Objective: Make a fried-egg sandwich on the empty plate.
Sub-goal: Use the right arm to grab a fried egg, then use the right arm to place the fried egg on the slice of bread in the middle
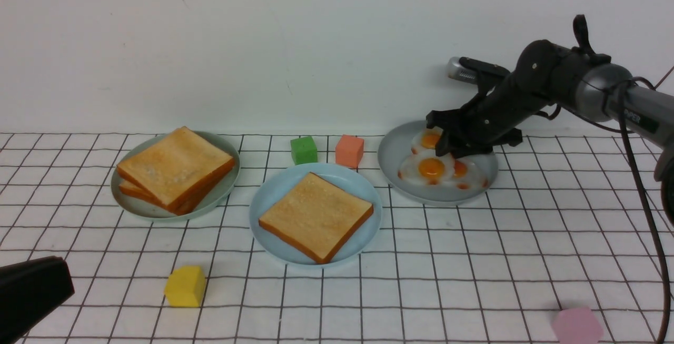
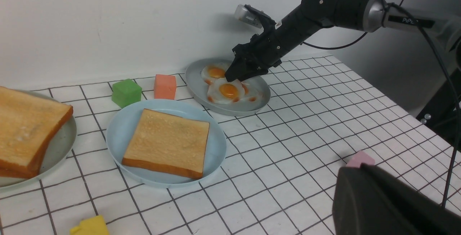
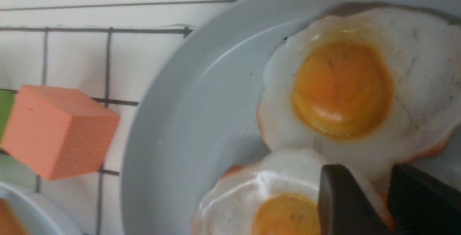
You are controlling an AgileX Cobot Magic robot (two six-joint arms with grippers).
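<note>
One toast slice (image 1: 316,216) lies flat on the sky-blue plate (image 1: 263,196) at the centre. Two more slices (image 1: 176,169) are stacked on a grey-green plate (image 1: 126,202) to the left. Another grey-green plate (image 1: 392,149) at the right rear carries overlapping fried eggs (image 1: 432,169). My right gripper (image 1: 445,149) reaches down into that plate, and in the right wrist view its fingers (image 3: 363,172) are closing around the white rim of the nearer egg (image 3: 284,206), which still lies flat. My left gripper (image 2: 356,181) hangs shut and empty over the front left of the table.
A green block (image 1: 304,149) and an orange block (image 1: 349,150) stand just behind the blue plate. A yellow block (image 1: 185,286) lies front left, a pink block (image 1: 577,325) front right. The white wall rises right behind the plates.
</note>
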